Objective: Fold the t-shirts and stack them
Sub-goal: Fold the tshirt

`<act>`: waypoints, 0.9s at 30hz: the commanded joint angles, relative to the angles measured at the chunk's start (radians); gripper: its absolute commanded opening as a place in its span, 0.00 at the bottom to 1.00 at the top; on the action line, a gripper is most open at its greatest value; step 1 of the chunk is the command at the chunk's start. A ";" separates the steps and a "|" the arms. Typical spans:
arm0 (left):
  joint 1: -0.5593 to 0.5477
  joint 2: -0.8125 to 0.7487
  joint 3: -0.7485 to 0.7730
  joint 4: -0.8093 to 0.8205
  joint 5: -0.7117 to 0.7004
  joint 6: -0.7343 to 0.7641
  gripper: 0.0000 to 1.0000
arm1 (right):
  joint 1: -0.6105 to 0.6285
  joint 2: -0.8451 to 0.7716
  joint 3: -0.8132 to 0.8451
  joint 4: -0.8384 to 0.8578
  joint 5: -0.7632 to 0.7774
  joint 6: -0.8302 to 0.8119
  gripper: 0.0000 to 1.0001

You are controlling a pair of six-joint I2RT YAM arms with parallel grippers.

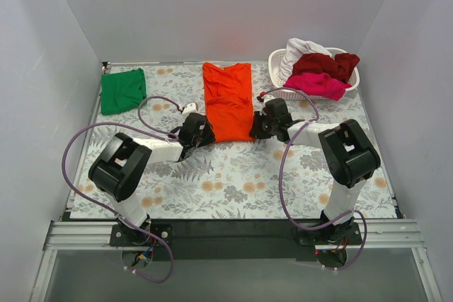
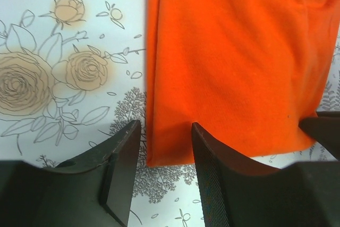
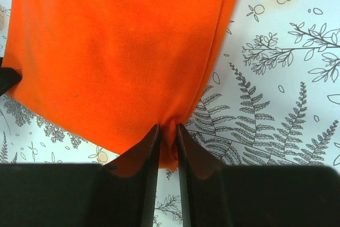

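Five t-shirts on show. One orange-red t-shirt [image 1: 228,100] is out in the middle of the table [image 1: 233,178], towards twelve o'clock. One green t-shirt [image 1: 123,91] is away at ten o'clock, well apart from it. The other three are heaped in the single white lattice basket [image 1: 285,93] at two o'clock: one white t-shirt [image 1: 301,49], one dark red t-shirt [image 1: 327,64] and one magenta t-shirt [image 1: 322,85].

The orange-red one lies as a long narrow panel running twelve to six. It's plain bright cloth, mostly flat, with soft creases up at the twelve o'clock end. No print, no label and no readable writing on it, nor on anything else in shot. The green one sits as a compact, roughly square folded bundle.

Two arms, and both are down at the orange-red shirt's near hem! The right gripper [image 3: 168,127] is at the five o'clock corner. Its jaws are narrow, pinched tight on a bunched tuck of orange cloth. The left gripper [image 2: 166,124] is at the seven o'clock corner. Its jaws stand partly apart, straddling that corner. The cloth lies flat between them, and the fold edge sits just inside the left-hand finger [image 2: 123,166].

Underneath is a floral and fern patterned cloth, with one purple cable [image 1: 71,153] looping off each arm, two in all.
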 commanded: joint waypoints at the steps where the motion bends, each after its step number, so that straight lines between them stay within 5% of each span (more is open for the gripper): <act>1: -0.023 0.000 -0.047 -0.103 0.062 -0.017 0.41 | 0.017 0.013 -0.033 -0.059 -0.002 0.006 0.15; 5: -0.023 0.023 -0.050 -0.120 0.058 -0.022 0.31 | 0.019 0.005 -0.034 -0.061 0.000 0.006 0.11; 7: -0.023 0.025 -0.056 -0.118 0.055 -0.031 0.10 | 0.020 0.004 -0.036 -0.061 0.000 0.005 0.06; 9: -0.023 0.028 -0.065 -0.120 0.043 -0.031 0.00 | 0.023 0.002 -0.037 -0.062 -0.004 0.002 0.01; 19: -0.107 -0.109 -0.161 -0.184 0.032 -0.059 0.00 | 0.108 -0.174 -0.174 -0.156 0.019 -0.011 0.01; 27: -0.207 -0.359 -0.289 -0.289 0.049 -0.128 0.00 | 0.209 -0.359 -0.320 -0.285 0.029 0.000 0.01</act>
